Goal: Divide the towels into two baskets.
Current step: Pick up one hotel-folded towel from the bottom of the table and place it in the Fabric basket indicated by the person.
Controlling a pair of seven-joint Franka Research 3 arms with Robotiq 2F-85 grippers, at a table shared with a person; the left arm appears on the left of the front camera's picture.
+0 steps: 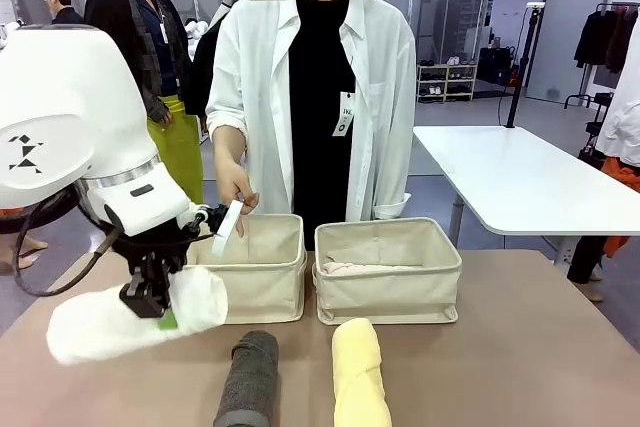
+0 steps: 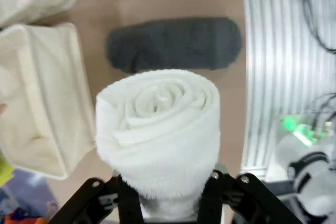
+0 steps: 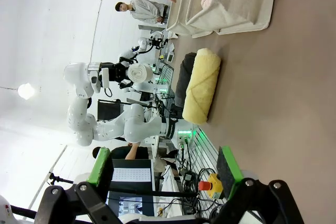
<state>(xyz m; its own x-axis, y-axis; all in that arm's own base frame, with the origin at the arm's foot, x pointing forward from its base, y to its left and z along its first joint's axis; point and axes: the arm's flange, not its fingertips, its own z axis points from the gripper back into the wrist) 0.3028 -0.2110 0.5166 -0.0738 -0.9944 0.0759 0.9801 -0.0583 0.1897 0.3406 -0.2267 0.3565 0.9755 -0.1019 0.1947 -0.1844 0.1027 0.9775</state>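
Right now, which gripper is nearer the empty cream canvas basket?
Left. The left gripper, shut on the white rolled terry towel, hangs beside that basket at its front corner. The right gripper is open and far off, past the pale yellow rolled towel.

White left arm (image 1: 70, 117); black jaws

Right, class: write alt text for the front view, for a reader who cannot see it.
The robot's left gripper holds a rolled white towel beside the left basket, with a person's hand above that basket. A pink towel lies in the right basket; a grey towel and a yellow towel lie on the table in front.
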